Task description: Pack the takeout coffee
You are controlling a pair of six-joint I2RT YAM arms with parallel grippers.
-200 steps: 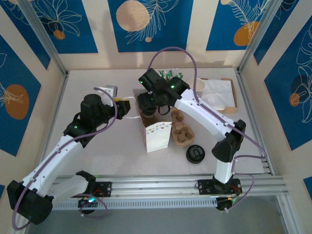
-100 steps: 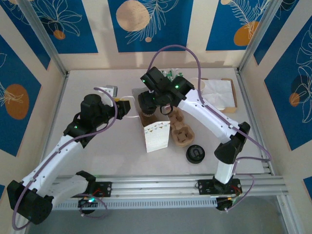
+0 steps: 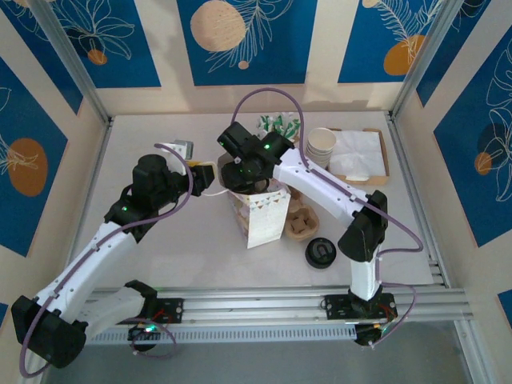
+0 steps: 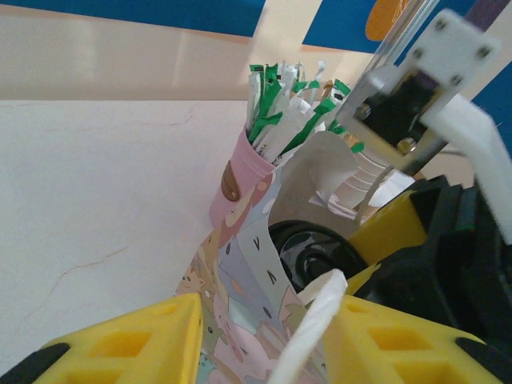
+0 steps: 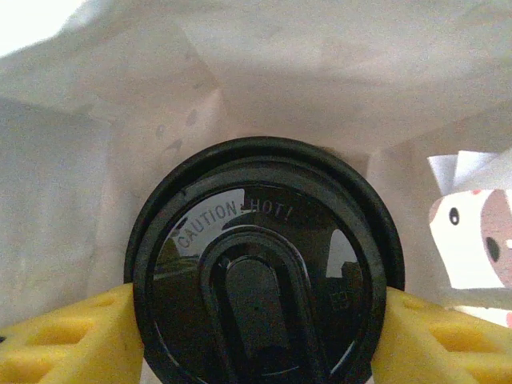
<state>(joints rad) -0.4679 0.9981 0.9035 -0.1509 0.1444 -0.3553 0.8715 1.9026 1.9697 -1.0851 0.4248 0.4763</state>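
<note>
Right end effector (image 5: 258, 332) is down inside the paper bag (image 3: 264, 214), pinching the takeout coffee (image 5: 260, 264): yellow pads (image 5: 72, 340) press on opposite sides of the black lid. The cup is in the bag's mouth, mid-surface (image 3: 200, 256), with the cup carrier (image 3: 300, 224) just right of the bag. The bag floor is hidden, so it's unclear whether the cup is seated.

Left end effector (image 3: 206, 178) is at the bag's left side. The white handle (image 4: 316, 320) runs between its fingers, which stand partly apart. Can't tell if the handle is clamped or just hooked.

Risks, as a judgement:
- The grip sits at lid height. Too much squeeze could pop the lid or dent the rim, causing a spill.
- If the cup is let go before it bottoms out, it drops and may tip against the soft bag wall.
- The bag is light and stands unsupported. Pads or wrist could snag the rim on the way out and drag or topple the bag, cup included.
- If the handle goes slack, the mouth could fold onto the right end effector.

Readable text: "CAUTION HOT!" is embossed on the lid. The bag's outside carries pastel cartoon animals and a few stray letters that don't read as a word from the left wrist view.
</note>
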